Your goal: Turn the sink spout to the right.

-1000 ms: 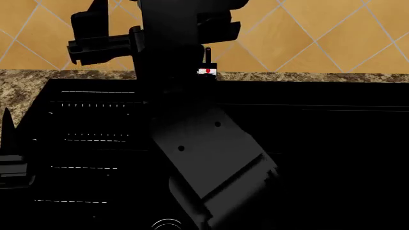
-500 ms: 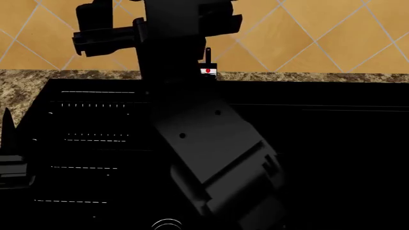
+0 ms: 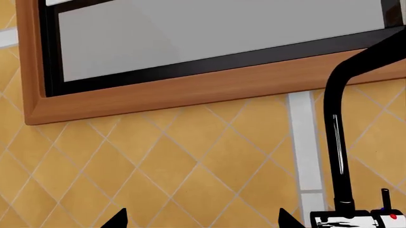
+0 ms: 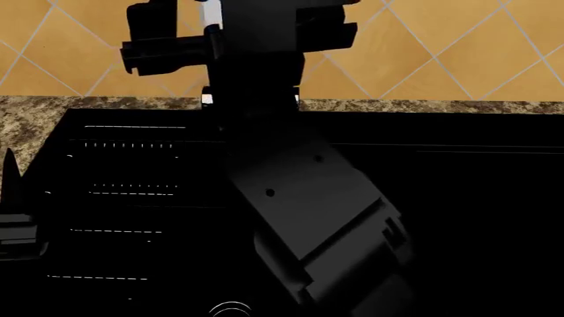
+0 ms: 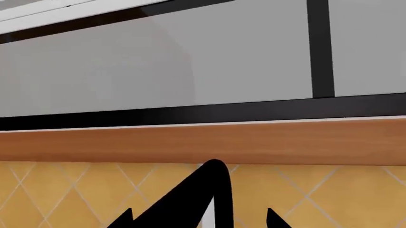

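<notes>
In the head view, the middle of the frame is filled by the right arm [image 4: 308,218], which reaches up from the lower centre to the tiled wall [image 4: 458,46] at the top. The right claw [image 4: 238,39] is seen at the top centre, above the back rim of the sink [image 4: 458,198], and most of the faucet is hidden behind it. The sink is seen as a large black basin set in the speckled granite bench [image 4: 35,115], with a drain ring [image 4: 231,308] at the lower edge.

In the right wrist view, the sink spout [image 5: 203,190] is seen as a black curved tube rising at the lower centre, between the two fingertips [image 5: 123,219] of the right claw. The fingertips are spread apart, with the spout in the gap; contact cannot be told.

In the left wrist view, the sink spout [image 3: 339,137] stands at the right of the frame on its chrome base [image 3: 355,221], bending toward the upper right corner before a wood-framed window [image 3: 190,90]. A short lever with a red dot [image 3: 387,209] stands just beside it. The left claw [image 3: 199,219] is released, its tips apart at the lower edge, clear of the spout.
</notes>
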You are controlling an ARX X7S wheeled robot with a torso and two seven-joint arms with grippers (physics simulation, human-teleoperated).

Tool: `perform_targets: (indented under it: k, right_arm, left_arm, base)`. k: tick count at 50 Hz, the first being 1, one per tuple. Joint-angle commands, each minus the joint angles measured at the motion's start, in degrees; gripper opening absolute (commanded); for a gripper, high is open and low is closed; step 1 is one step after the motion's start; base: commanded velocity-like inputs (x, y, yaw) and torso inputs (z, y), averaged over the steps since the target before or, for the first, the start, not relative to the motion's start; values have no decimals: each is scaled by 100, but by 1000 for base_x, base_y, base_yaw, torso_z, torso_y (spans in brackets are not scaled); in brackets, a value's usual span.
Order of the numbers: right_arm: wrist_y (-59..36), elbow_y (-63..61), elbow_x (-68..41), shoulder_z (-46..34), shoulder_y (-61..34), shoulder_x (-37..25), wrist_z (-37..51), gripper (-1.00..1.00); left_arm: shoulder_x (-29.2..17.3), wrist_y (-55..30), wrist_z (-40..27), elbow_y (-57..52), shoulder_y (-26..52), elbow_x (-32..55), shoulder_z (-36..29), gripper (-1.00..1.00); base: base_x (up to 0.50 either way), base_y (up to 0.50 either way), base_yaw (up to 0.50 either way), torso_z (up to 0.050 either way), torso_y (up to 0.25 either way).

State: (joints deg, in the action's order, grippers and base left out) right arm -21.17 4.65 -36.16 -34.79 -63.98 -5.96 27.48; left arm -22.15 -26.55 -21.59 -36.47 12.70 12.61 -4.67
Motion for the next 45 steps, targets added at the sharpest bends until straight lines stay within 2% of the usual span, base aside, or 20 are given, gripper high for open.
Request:
perform_targets:
  k: [1, 45]
  right_arm:
    - [-146, -309, -78, -1, 30, -166, 209, 100]
    - [-346, -814, -217, 59, 206, -623, 595, 100]
  left_arm:
    - [-13, -17, -15, -10, 2, 25, -5, 100]
    - [-57, -13, -76, 24, 22, 67, -35, 100]
  base:
    - [0, 0, 0, 0, 0]
    - [0, 0, 0, 0, 0]
